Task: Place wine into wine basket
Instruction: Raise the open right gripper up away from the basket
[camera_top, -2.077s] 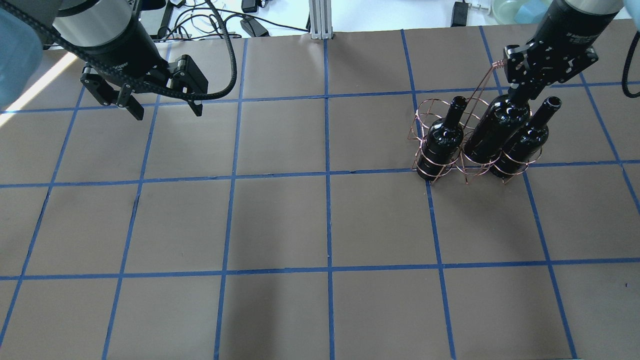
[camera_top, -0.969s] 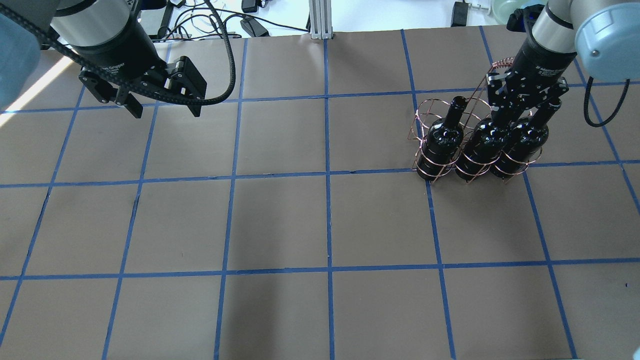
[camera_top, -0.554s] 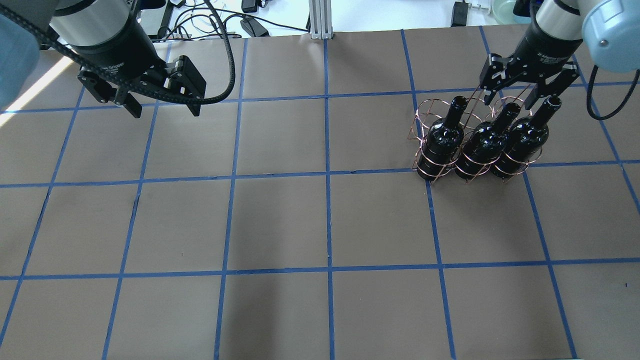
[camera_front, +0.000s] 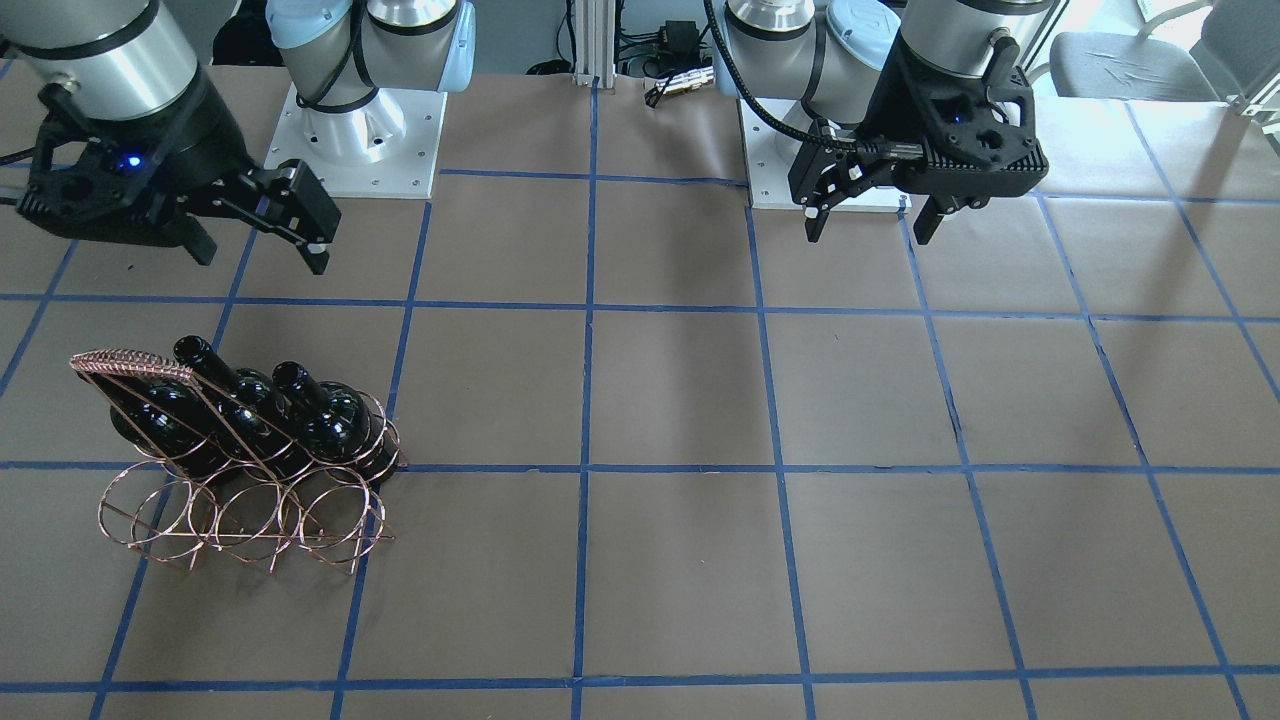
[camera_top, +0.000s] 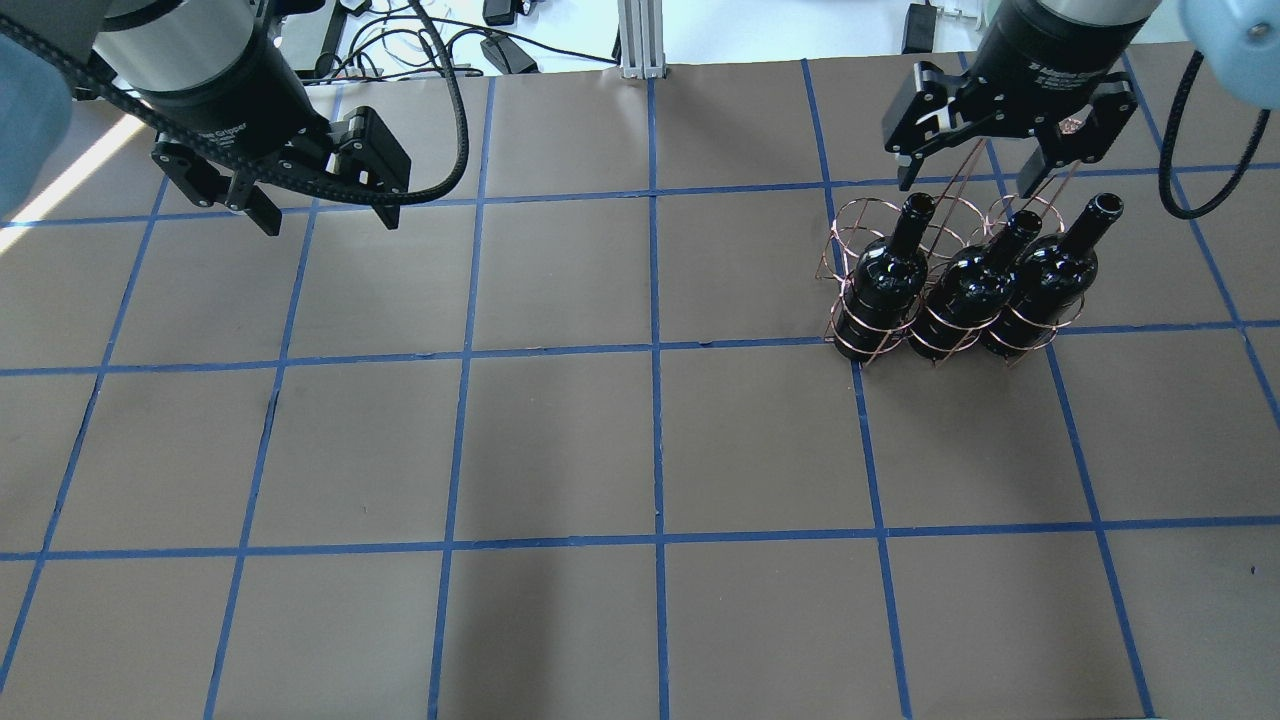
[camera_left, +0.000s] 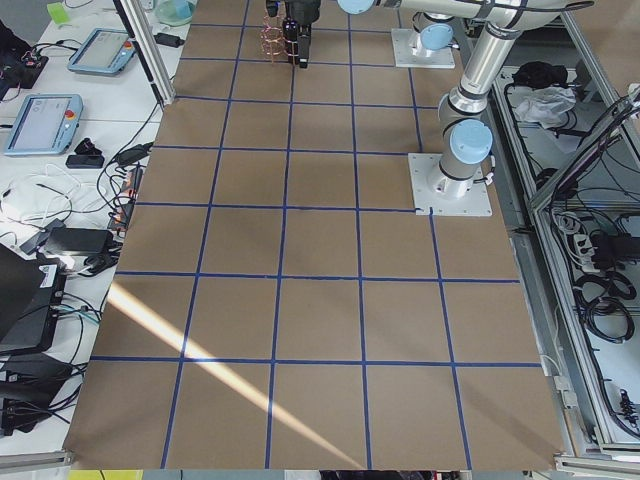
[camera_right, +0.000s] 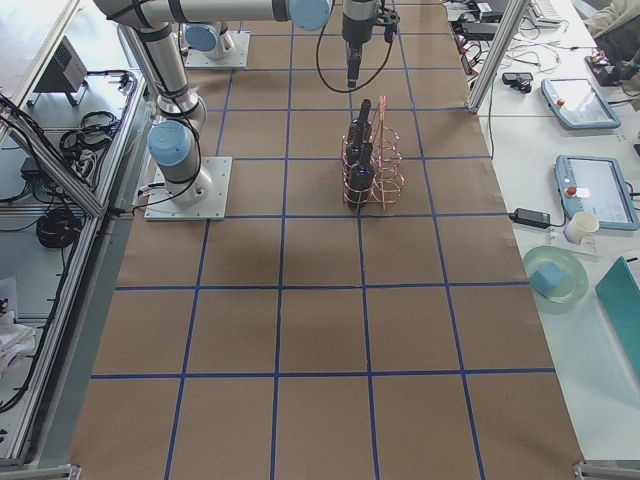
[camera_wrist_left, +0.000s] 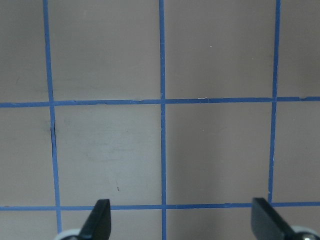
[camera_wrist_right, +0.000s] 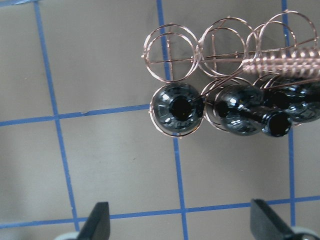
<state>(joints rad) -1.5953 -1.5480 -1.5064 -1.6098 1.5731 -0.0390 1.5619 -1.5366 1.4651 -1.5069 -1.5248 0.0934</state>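
Observation:
The copper wire wine basket (camera_top: 850, 215) stands at the table's right, also seen in the front view (camera_front: 240, 520) and right side view (camera_right: 385, 165). Three black wine bottles stand in its row nearest the robot; the middle one (camera_top: 975, 285) (camera_front: 250, 395) sits in the centre hoop. The far row of hoops holds nothing. My right gripper (camera_top: 985, 165) (camera_front: 255, 255) hangs open above the basket's handle (camera_wrist_right: 285, 60), touching nothing. The right wrist view looks down on the bottle mouths (camera_wrist_right: 177, 110). My left gripper (camera_top: 328, 218) (camera_front: 868, 232) is open and empty over bare table at the left.
The brown table top (camera_top: 650, 450) has a blue tape grid. Both arm bases (camera_front: 355, 140) (camera_front: 830, 170) stand on the robot's side. Cables and an aluminium post (camera_top: 640, 40) lie beyond the far edge, with a teal bowl (camera_top: 1020, 15) at the far right.
My right gripper lowered the middle bottle into the centre hoop, opened, let go and rose above the basket. The left arm has hardly moved.

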